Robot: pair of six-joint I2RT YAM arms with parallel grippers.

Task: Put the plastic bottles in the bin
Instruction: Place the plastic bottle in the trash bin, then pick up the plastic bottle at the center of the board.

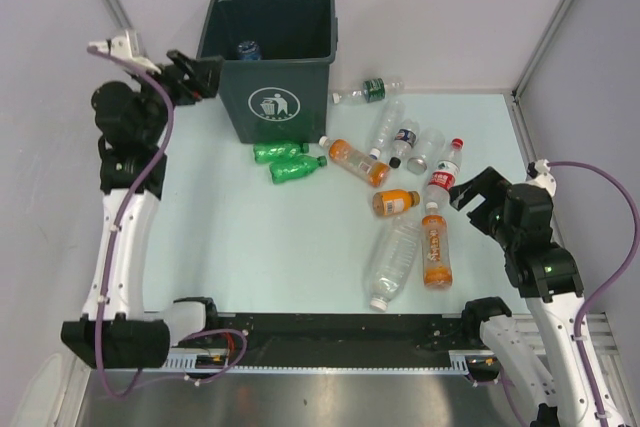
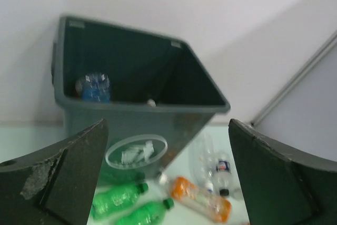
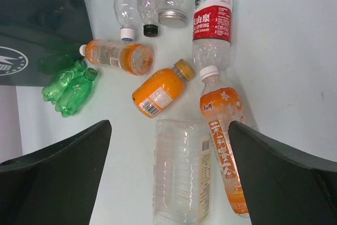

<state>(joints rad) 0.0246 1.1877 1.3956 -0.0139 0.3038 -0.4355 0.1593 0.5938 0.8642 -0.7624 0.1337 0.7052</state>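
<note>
Left gripper (image 1: 198,74) agape — bottle (image 1: 248,49) in bin (image 1: 275,97)

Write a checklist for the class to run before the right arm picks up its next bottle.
1. Right jaws open and empty: ok.
2. Left jaws open and empty, beside the bin: ok.
3. Bin upright, mouth unblocked: ok.
4. Tall orange bottle in view between the right jaws: ok.
5. Room beside it: cannot tell; a large clear bottle lies close alongside.
</note>
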